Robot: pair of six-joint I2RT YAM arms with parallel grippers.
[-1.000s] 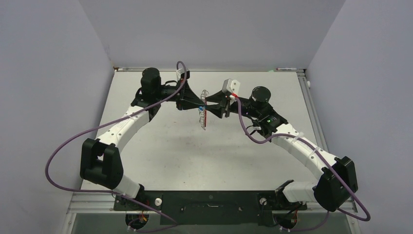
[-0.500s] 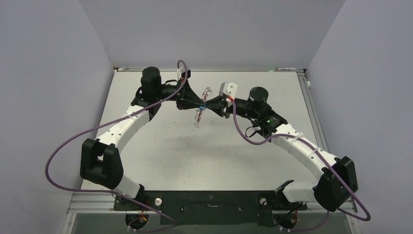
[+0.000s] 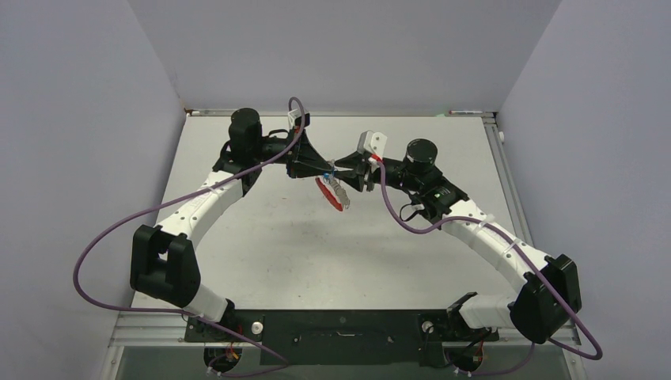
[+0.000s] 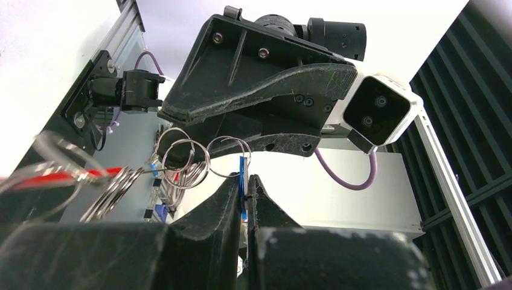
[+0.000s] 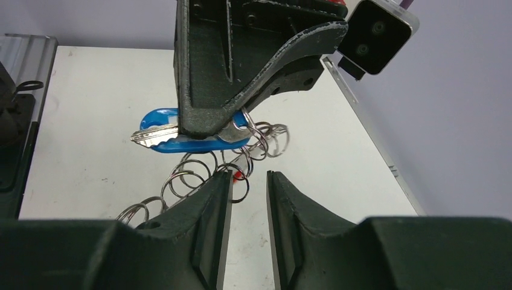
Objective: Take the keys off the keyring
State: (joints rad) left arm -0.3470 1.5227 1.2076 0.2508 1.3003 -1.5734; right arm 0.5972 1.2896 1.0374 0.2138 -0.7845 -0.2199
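Observation:
My left gripper (image 3: pixel 326 168) is shut on the blue-headed key (image 4: pixel 243 181), which shows edge-on between its fingertips (image 4: pixel 232 192). In the right wrist view the key (image 5: pixel 162 134) sticks out to the left of the left gripper (image 5: pixel 208 130). The red keyring (image 3: pixel 330 192) hangs from that key over the table, its silver wire loops (image 5: pixel 196 172) trailing down-left. The loops (image 4: pixel 181 160) and red band (image 4: pixel 57 177) also show in the left wrist view. My right gripper (image 3: pixel 346 171) is open and empty, its jaws apart just beside the loops (image 5: pixel 249 181).
The white table (image 3: pixel 380 237) lies under both arms, with its metal rail (image 3: pixel 506 182) on the right and grey walls all round. The right arm's wrist camera (image 4: pixel 377 112) faces the left fingers.
The right gripper had hold of the red keyring and has let go and opened. The keyring has swung from upright to hang slanted down-right from the key in the left gripper.

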